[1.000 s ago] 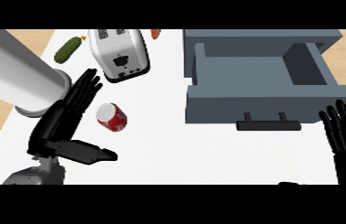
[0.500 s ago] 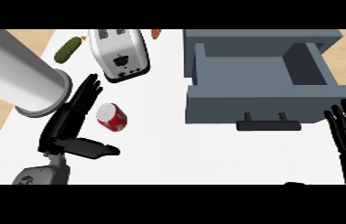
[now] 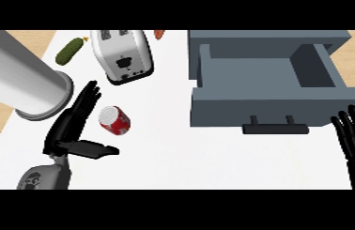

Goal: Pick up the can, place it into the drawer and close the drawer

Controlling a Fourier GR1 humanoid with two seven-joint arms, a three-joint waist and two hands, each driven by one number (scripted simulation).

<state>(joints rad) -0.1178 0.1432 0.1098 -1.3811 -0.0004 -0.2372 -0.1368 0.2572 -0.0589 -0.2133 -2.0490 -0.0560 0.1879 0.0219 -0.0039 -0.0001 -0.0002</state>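
A single view from the head looks steeply down, close above the table (image 3: 208, 163), facing forward.

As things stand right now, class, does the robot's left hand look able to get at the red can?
Probably yes. The left hand lies open right beside the can, thumb spread below it, with nothing between them.

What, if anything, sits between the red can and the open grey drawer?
Nothing visible does. Only bare white counter lies between the can and the drawer. The toaster stands farther back, off that line, and the left hand is on the can's other side.
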